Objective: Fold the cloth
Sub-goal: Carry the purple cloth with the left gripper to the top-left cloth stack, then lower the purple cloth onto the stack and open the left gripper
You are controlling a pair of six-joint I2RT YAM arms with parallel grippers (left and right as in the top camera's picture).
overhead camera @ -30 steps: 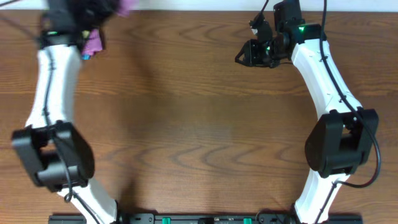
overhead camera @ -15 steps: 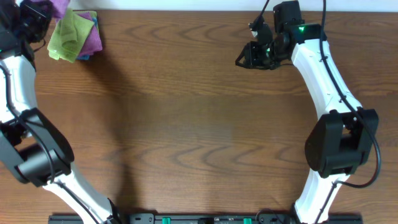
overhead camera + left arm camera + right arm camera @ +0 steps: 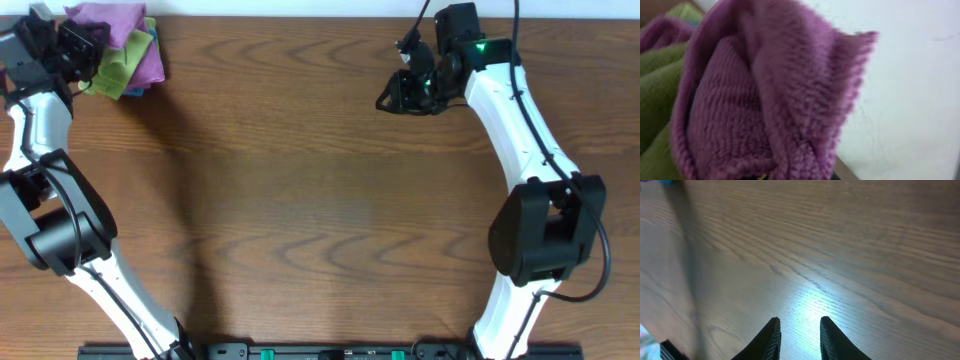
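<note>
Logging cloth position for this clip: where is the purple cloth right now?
Overhead view, far-left corner of the table: the cloth is bunched at the left gripper, over the lime-green cloth.

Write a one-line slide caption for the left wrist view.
Bunched purple cloth fills the frame, with a green cloth at left.

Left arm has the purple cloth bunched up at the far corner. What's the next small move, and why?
Probably lower the left gripper and lay the cloth on the stack. It hangs bunched by the stacked cloths, already folded and being laid on them, and the right gripper is open and empty.
</note>
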